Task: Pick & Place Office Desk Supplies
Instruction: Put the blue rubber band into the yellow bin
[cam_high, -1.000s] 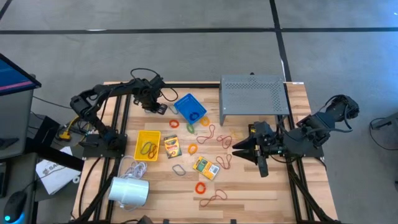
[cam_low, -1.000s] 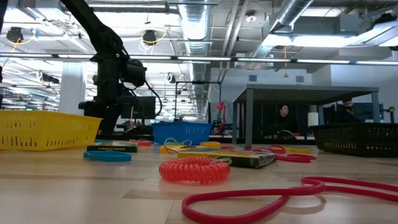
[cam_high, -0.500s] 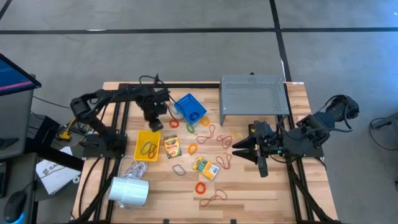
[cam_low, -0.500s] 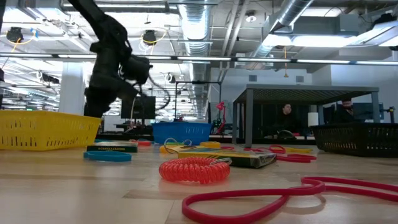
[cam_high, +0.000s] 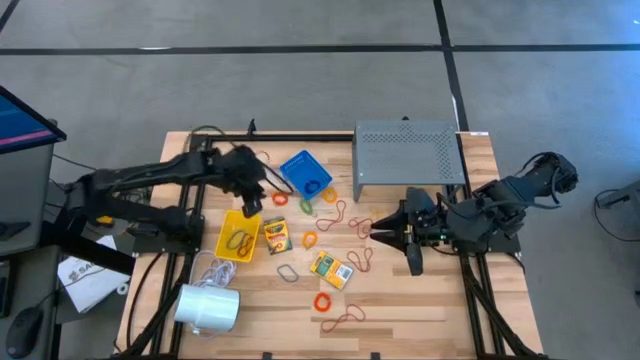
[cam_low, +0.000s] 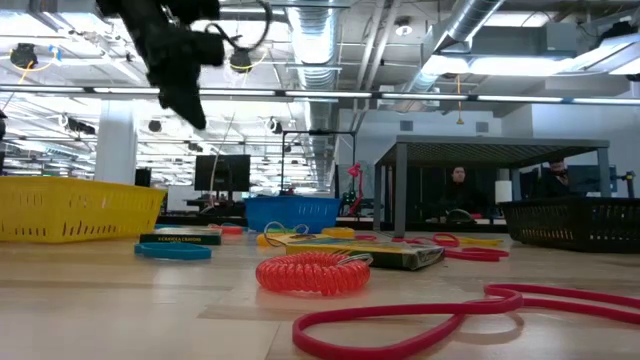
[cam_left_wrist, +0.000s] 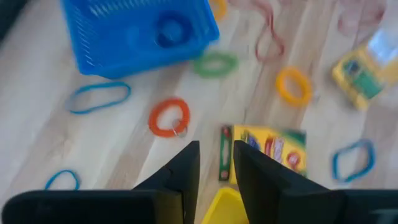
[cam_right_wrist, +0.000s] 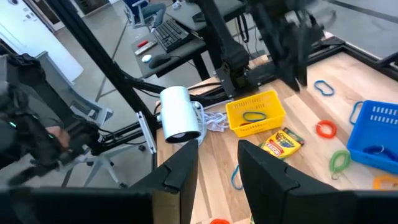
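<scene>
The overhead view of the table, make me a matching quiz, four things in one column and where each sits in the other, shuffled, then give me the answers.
Things:
1. blue basket
2. yellow basket
3. white cylinder
4. grey perforated shelf

Places:
A. near-left corner of the table, lying on its side
B. far right of the table
C. far side, just left of the shelf
D. left side, below the left gripper

Pairs: 1-C, 2-D, 3-A, 4-B
</scene>
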